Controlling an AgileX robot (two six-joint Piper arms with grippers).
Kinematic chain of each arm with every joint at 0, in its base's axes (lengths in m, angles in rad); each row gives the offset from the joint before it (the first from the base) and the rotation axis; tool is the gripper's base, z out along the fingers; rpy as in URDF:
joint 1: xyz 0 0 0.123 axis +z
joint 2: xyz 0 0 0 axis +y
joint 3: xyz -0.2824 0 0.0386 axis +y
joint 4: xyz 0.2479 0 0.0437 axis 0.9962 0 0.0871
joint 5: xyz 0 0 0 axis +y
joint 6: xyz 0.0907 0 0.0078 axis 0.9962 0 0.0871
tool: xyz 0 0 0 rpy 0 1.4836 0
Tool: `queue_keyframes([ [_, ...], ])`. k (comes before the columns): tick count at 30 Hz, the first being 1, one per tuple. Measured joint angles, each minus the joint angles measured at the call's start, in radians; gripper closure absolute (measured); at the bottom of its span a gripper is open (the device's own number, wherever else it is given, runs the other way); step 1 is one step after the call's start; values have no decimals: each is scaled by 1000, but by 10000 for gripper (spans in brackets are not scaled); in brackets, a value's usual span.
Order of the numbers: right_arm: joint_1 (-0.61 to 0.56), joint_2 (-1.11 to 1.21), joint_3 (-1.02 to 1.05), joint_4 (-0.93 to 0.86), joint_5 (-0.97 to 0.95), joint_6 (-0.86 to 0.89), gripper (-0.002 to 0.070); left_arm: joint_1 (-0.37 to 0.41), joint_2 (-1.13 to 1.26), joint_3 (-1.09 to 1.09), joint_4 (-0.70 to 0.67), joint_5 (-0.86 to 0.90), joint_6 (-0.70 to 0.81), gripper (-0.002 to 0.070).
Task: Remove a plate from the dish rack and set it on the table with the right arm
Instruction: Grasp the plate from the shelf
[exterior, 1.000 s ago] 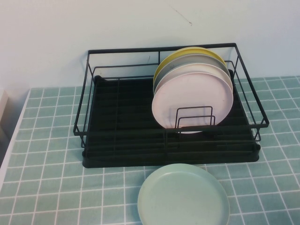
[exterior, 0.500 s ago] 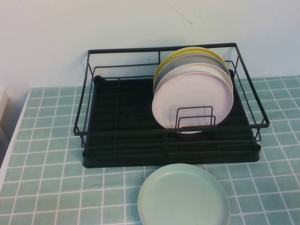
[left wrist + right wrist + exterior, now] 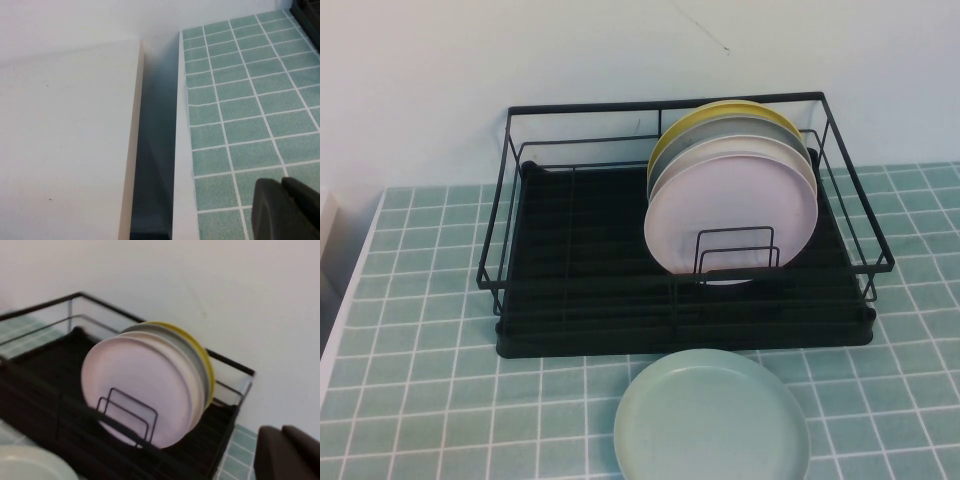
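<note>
The pale pink plate (image 3: 730, 212) stands upright at the front of a stack of plates in the right part of the black wire dish rack (image 3: 570, 290), leaning behind small wire dividers. Neither arm shows in the high view. In the right wrist view the pink plate (image 3: 135, 385) and the rack (image 3: 45, 390) lie ahead, and my right gripper (image 3: 281, 434) is shut, empty, and apart from them, beside the rack's end. My left gripper (image 3: 281, 187) is shut and empty above the tiled table (image 3: 235, 100) near its edge.
A mint-green plate (image 3: 710, 420) lies flat on the teal tiles (image 3: 420, 400) just in front of the rack. Off-white, grey and yellow plates (image 3: 720, 115) stand behind the pink one. A white wall is behind the rack. A white surface (image 3: 65, 140) lies across a gap from the table's left edge.
</note>
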Motion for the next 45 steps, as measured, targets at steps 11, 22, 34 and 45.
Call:
queue_keyframes([
  [11, 62, 707, -613, -278, 437, -166, 678, 0, 0, 0, 0, 0, 0, 678],
  [22, 213, 1170, -1096, -495, 531, -45, 619, 0, 0, 0, 0, 0, 0, 678],
  [34, 376, 1354, -1227, -791, 443, -21, 371, 0, 0, 0, 0, 0, 0, 678],
  [45, 397, 1357, -1227, -808, 413, 57, 384, 0, 0, 0, 0, 0, 0, 678],
])
